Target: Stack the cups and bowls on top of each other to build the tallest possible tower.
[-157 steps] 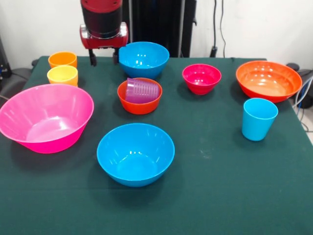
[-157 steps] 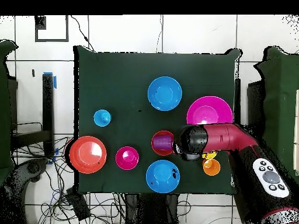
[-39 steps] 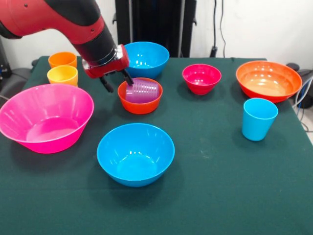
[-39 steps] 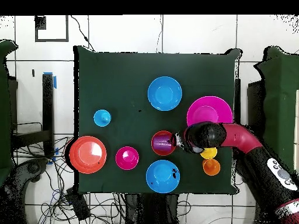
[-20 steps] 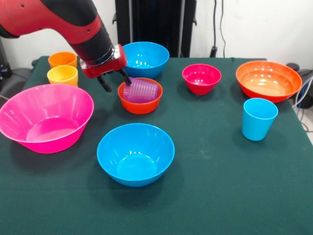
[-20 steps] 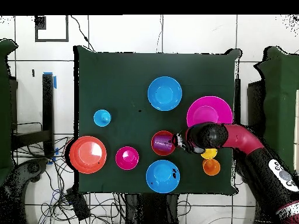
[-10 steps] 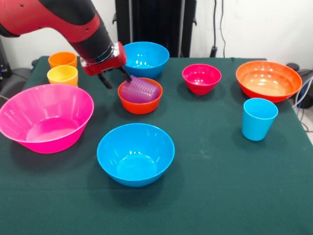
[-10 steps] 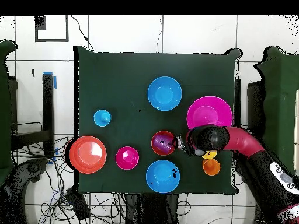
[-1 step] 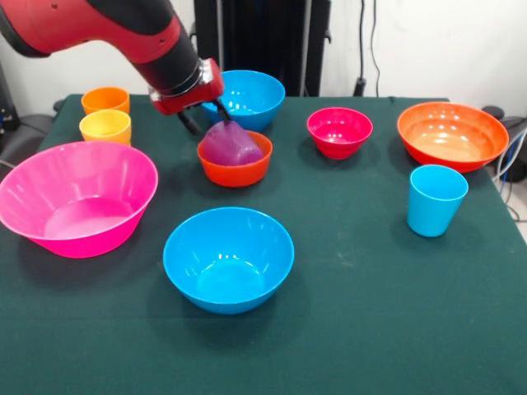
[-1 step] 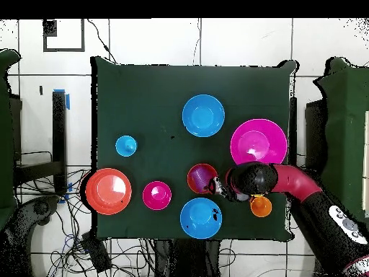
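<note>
0 stacking done so far, 8 of the 10 pieces sit apart. Gripper [image 9: 210, 118] seems open at the purple cup [image 9: 229, 145], tipped on its side in the small orange bowl [image 9: 235, 169].

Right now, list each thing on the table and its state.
Purple cup: tipped on its side in the small orange bowl, gripper at its rim.
Light blue cup: upright, empty.
Yellow cup: upright.
Orange cup: upright.
Pink bowl: upright, empty.
Near blue bowl: upright, empty.

Bowls [image 9: 228, 257] glossy smooth plastic; purple cup [image 9: 231, 145] translucent plastic; table cover [image 9: 370, 313] matt green cloth.
</note>
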You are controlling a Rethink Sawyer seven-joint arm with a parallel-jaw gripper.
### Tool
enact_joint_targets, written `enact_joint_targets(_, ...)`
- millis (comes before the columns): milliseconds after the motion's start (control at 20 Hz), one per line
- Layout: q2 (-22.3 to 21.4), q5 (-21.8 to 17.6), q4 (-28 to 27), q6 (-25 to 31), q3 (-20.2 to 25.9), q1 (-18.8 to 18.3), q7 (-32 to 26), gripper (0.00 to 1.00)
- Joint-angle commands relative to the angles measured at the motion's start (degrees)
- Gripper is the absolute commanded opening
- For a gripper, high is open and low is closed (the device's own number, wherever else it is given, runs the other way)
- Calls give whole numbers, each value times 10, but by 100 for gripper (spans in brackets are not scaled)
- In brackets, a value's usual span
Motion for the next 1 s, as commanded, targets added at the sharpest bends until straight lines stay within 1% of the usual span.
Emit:
enact_joint_targets(50, 22, -46, 44, -28, -57, 17, -21, 100)
enact_joint_targets(200, 43, -44, 38, -41, -55, 20, -25, 100)
enact_joint_targets(250, 58, -42, 35, -53, -50, 17, -32, 100)
enact_joint_targets(350, 108, -38, 20, -97, -28, 4, -58, 100)
enact_joint_targets(400, 122, -38, 13, -109, -25, 4, -59, 100)
enact_joint_targets(550, 196, -33, -16, -165, -1, -12, -86, 100)
enact_joint_targets(600, 208, -29, -21, -173, 5, -13, -88, 100)
enact_joint_targets(650, 225, -28, -27, -183, 16, -18, -101, 100)
enact_joint_targets(700, 239, -24, -34, -200, 30, -16, -101, 100)
enact_joint_targets(750, 247, -23, -38, -205, 43, -14, -110, 100)
enact_joint_targets(800, 247, -22, -40, -209, 50, -10, -108, 100)
enact_joint_targets(900, 234, -20, -39, -218, 70, 3, -96, 100)
enact_joint_targets(1000, 221, -20, -34, -220, 80, 8, -86, 100)
